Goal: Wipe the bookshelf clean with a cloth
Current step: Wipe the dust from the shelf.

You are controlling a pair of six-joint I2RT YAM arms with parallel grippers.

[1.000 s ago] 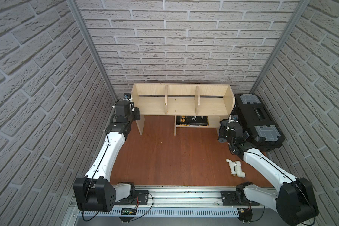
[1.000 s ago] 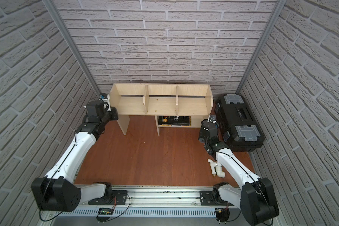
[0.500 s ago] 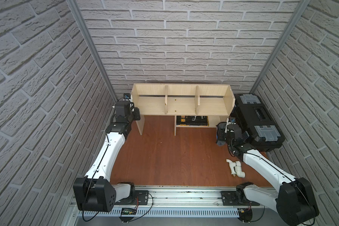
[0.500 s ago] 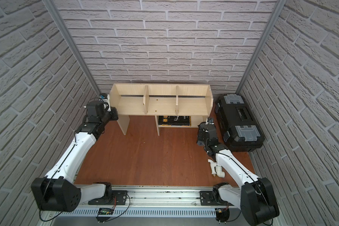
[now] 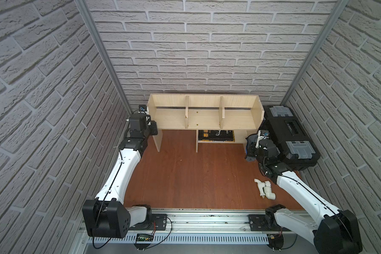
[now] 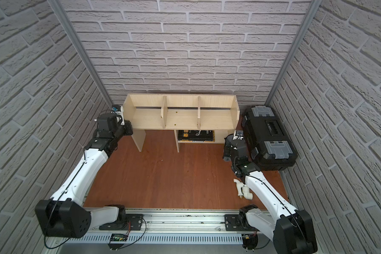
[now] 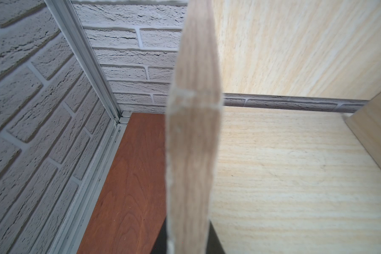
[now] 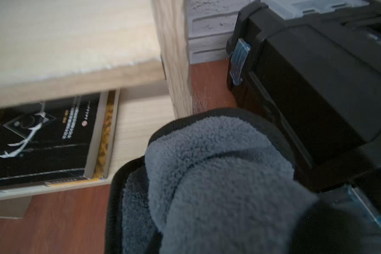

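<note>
Both tools are clenched: the left tool (image 5: 153, 128) pinches the left end panel of the bookshelf (image 5: 204, 118), and the right tool (image 5: 252, 148) grips the bunched grey cloth (image 8: 218, 176) just beside the bookshelf's right leg.

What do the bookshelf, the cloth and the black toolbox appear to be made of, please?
The bookshelf looks like light wood-grain board with a matte finish, probably laminate: the faces show even grain and the cut edges are rougher and darker. The cloth seems to be plush microfibre in dark grey, with a fuzzy pile and a stitched black hem. The toolbox looks like moulded black plastic, with a slight sheen and rounded edges.
</note>
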